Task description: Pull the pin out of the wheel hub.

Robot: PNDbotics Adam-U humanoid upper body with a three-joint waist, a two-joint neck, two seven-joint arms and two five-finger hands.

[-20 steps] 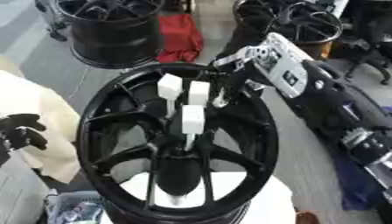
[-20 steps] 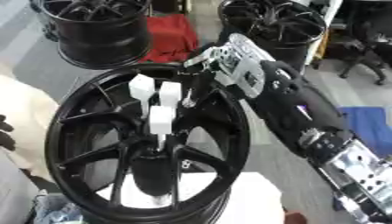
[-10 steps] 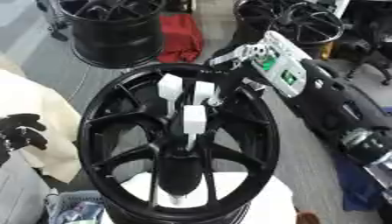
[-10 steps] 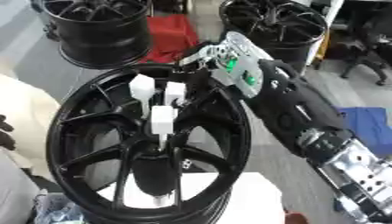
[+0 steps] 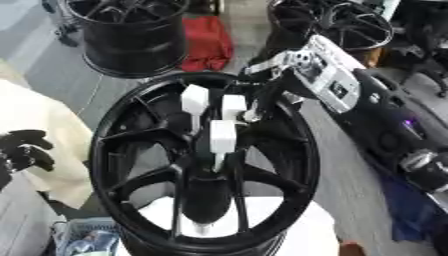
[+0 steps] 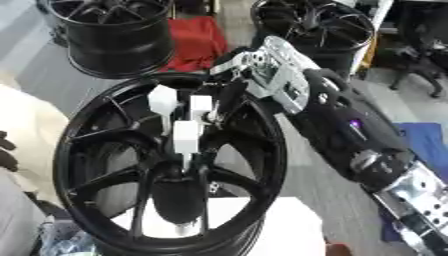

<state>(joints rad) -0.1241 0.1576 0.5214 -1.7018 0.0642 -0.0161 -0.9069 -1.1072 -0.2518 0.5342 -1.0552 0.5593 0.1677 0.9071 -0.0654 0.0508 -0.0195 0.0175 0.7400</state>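
The right hand has shifted slightly over the far rim of the black wheel since a second ago, and its dark fingers now reach down beside the white pins standing near the middle of the wheel. Whether those fingers pinch a pin I cannot tell. All three white pins still stand in the wheel, so none seems pulled yet; the left hand rests curled, holding nothing, left of the wheel.
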